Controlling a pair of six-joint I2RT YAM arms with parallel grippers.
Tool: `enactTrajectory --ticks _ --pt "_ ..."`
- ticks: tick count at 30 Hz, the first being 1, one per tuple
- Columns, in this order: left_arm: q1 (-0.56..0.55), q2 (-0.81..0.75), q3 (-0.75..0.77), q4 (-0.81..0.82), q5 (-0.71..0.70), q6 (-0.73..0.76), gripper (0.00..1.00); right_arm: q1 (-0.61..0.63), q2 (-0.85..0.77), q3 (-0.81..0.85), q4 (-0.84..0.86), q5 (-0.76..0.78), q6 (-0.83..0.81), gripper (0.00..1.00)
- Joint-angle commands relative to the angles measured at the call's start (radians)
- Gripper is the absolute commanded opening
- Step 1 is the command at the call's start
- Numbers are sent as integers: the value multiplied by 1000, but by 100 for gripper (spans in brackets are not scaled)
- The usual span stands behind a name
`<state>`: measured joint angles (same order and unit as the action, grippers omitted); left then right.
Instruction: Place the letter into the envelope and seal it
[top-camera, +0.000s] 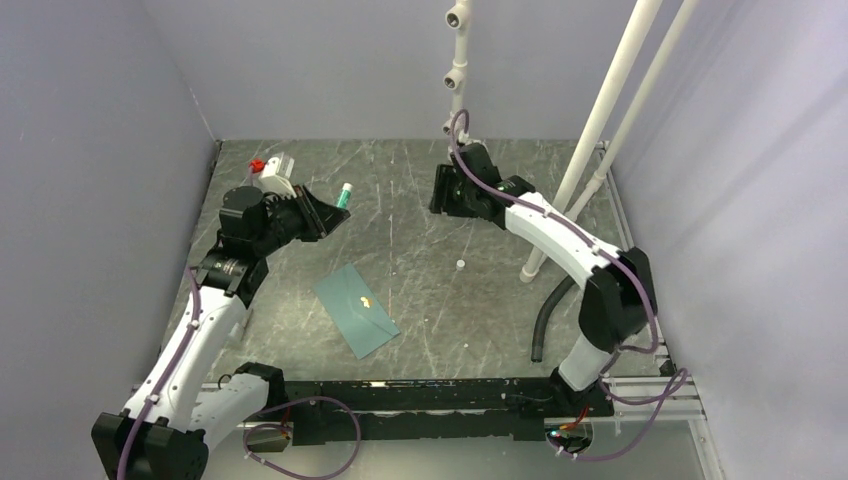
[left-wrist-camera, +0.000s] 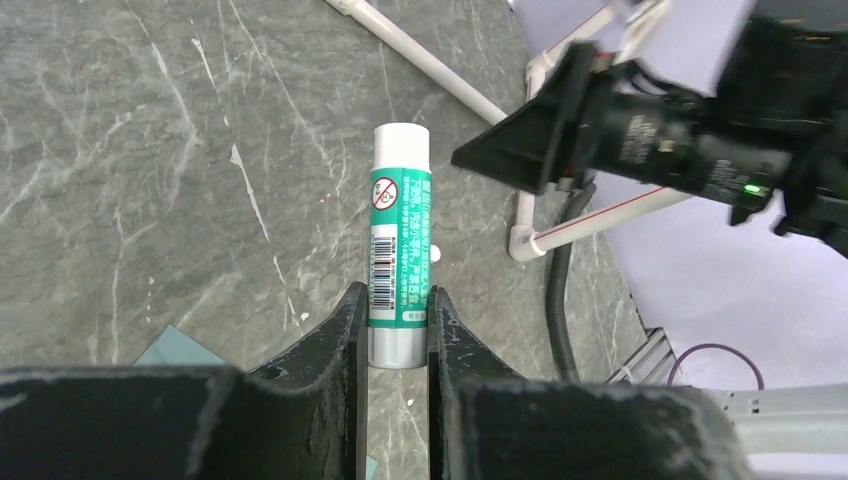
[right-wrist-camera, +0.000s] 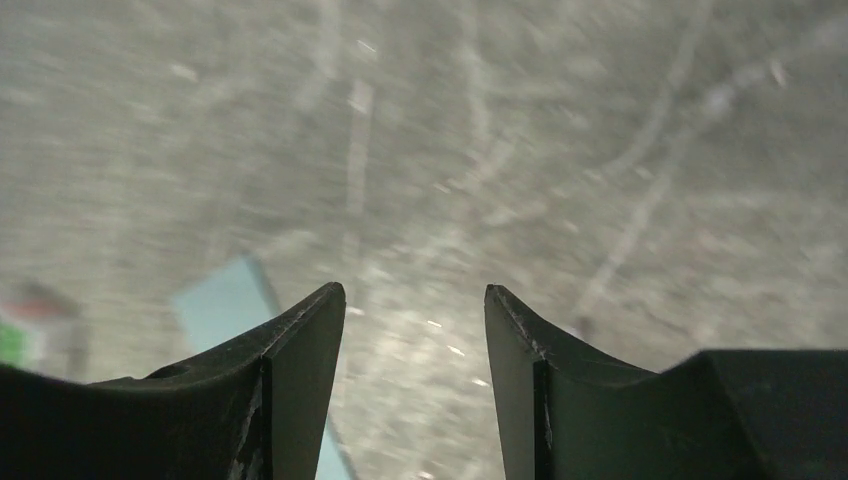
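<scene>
The teal envelope (top-camera: 355, 310) lies flat and closed on the table at centre left, with a small gold mark on it. A corner of it shows in the left wrist view (left-wrist-camera: 175, 346), and it is a blurred teal patch in the right wrist view (right-wrist-camera: 225, 300). The letter is not in view. My left gripper (top-camera: 335, 207) is at the back left, shut on a green-and-white glue stick (left-wrist-camera: 400, 230) whose white end points away from the jaws (left-wrist-camera: 398, 300). My right gripper (top-camera: 445, 190) is at the back centre, open and empty (right-wrist-camera: 415, 295), above bare table.
White pipes (top-camera: 590, 150) stand at the back right, and a black hose (top-camera: 545, 315) curves on the table below them. A small white object (top-camera: 460, 264) lies near the table's middle. A white and red object (top-camera: 275, 170) sits at the back left. Walls close three sides.
</scene>
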<state>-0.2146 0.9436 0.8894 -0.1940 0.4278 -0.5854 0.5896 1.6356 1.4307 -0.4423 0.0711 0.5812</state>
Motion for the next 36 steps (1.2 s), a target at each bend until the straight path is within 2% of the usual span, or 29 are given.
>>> enactTrajectory --ticks 1,6,16,30,33,36 --pt "3 -28 1 -17 17 56 2 -23 71 -37 -222 36 -113 58" --pt "3 -29 -6 -10 39 58 3 -22 153 -65 -267 45 -131 59" --pt "3 -6 4 3 53 67 3 -35 243 -87 -243 24 -132 54" --pt "3 13 15 13 49 91 2 -37 303 -66 -232 32 -123 41" --pt "3 14 14 14 48 93 2 -39 303 -67 -234 44 -119 34" --pt "3 14 14 17 50 94 2 -39 287 -64 -230 54 -116 14"
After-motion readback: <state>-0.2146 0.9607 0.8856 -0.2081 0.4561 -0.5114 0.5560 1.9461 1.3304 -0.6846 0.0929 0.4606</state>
